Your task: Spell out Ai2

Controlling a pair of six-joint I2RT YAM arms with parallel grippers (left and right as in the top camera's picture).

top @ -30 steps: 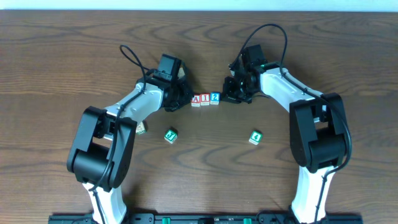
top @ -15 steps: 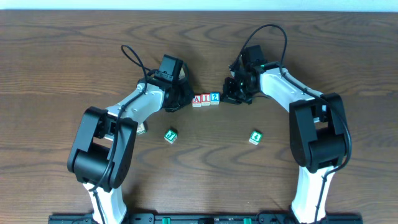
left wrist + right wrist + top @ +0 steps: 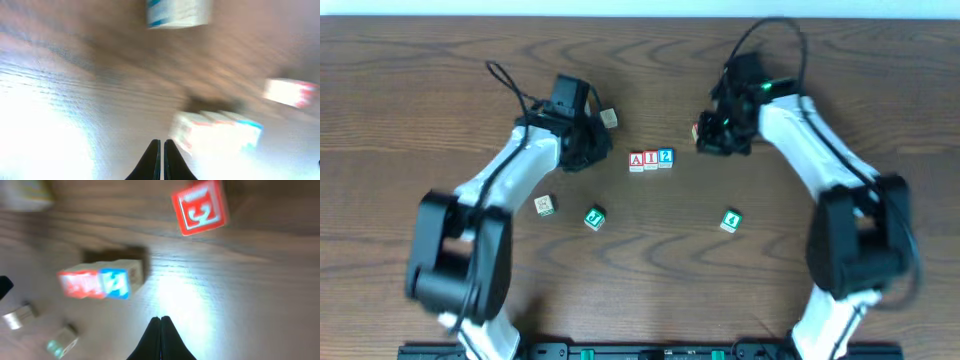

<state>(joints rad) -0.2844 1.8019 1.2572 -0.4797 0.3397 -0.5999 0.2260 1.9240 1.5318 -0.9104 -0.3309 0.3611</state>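
Observation:
Three letter blocks stand touching in a row at the table's middle: a red A (image 3: pixel 637 161), a red I (image 3: pixel 651 160) and a blue 2 (image 3: pixel 665 157). The row shows blurred in the left wrist view (image 3: pixel 215 131) and in the right wrist view (image 3: pixel 100 282). My left gripper (image 3: pixel 595 152) is shut and empty, to the left of the row and apart from it; its fingers (image 3: pixel 162 146) are pressed together. My right gripper (image 3: pixel 712 142) is shut and empty, to the right of the row; its fingers (image 3: pixel 161 321) are closed.
A red block marked 2 (image 3: pixel 200 207) lies by my right gripper (image 3: pixel 697 131). A beige block (image 3: pixel 609 118) lies by my left wrist. Nearer the front lie a beige block (image 3: pixel 545 205) and two green blocks (image 3: pixel 594 217) (image 3: pixel 730 221).
Both arms have drawn back from the row, the left one to the left and the right one to the right. The beige and red blocks beside them have come into view. The row has not moved.

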